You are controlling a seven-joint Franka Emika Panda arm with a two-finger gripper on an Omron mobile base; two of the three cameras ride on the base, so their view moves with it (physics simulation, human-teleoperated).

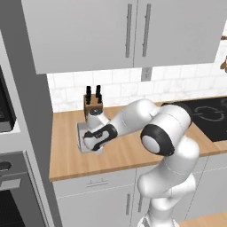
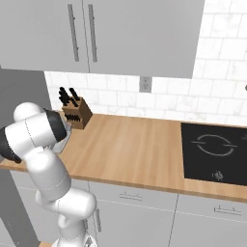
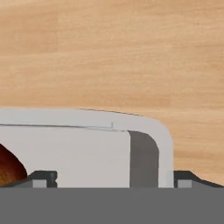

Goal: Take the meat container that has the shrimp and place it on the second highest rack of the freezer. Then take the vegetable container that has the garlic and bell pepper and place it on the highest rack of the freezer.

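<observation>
A light grey container (image 1: pixel 81 134) sits on the wooden counter (image 1: pixel 133 153) in front of the knife block, mostly covered by my hand. My gripper (image 1: pixel 91 144) hangs low over it, open. In the hand view the container's rounded rim (image 3: pixel 162 140) fills the lower half, and my gripper (image 3: pixel 116 180) has its dark fingertips (image 3: pixel 43 177) wide apart, one over the tray's inside and one past its rim. A rounded red-brown piece (image 3: pixel 9 168) lies inside at the left edge; I cannot tell which food it is. The freezer is out of view.
A wooden knife block (image 1: pixel 93 105) stands just behind the container against the tiled wall. A black cooktop (image 2: pixel 214 147) lies at the counter's right. Grey wall cabinets (image 1: pixel 128 31) hang overhead. An oven stack (image 1: pixel 9 177) is at the left.
</observation>
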